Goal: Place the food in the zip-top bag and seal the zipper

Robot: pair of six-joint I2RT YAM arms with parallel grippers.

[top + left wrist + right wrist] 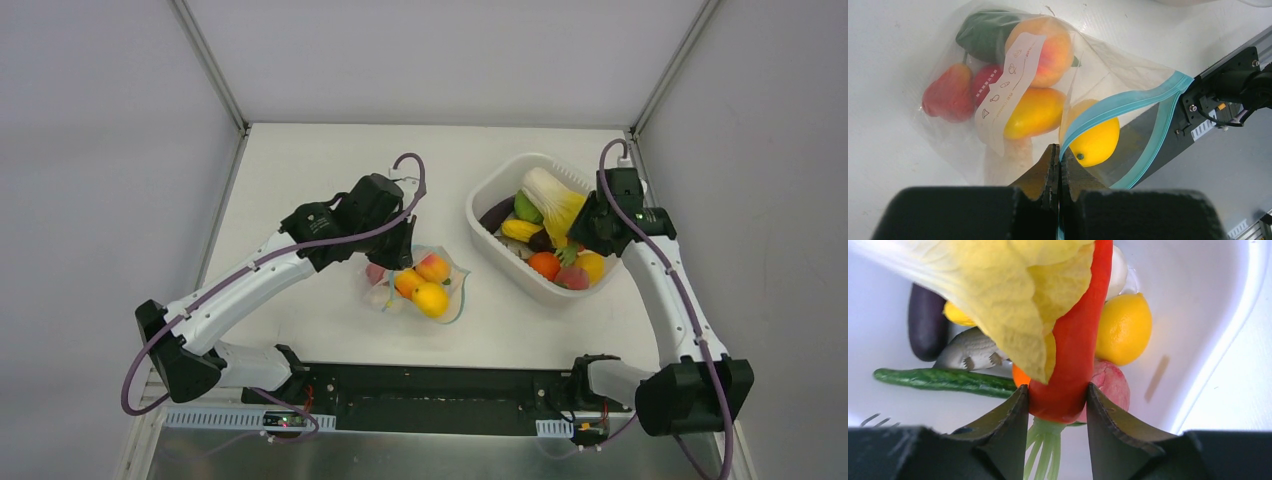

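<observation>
Lifting this red carrot (1075,340) cleanly out of the white tub (1208,315) is the job in hand, and my right claw (1057,405) has closed on it about halfway, one finger pressed to each side near its thick end. A pale yellow cabbage (998,295) lies against the carrot, so I judge the best way out is straight up and slow, letting the leaf slide off rather than dragging it along. The long body will likely swing from a grip this near one end. I would carry it low across the table (300,180) and feed it in tip first. My left claw (1058,160) is pinched fully together on the zipper (1128,102), the teal-blue strip along the bag's edge, holding one lip so the mouth gapes (it should stay lifted, or the opening will sag). The zip-top bag (1128,75) lies on the table between the two arms, close to the tub. It is clear and crinkly with a white label strip, and it holds a peach (1048,45), a lemon (1095,140) by the mouth, an orange-yellow fruit, a red pear-shaped one and something dark green at the far end. The zipper stands open, so sealing is not yet begun.
</observation>
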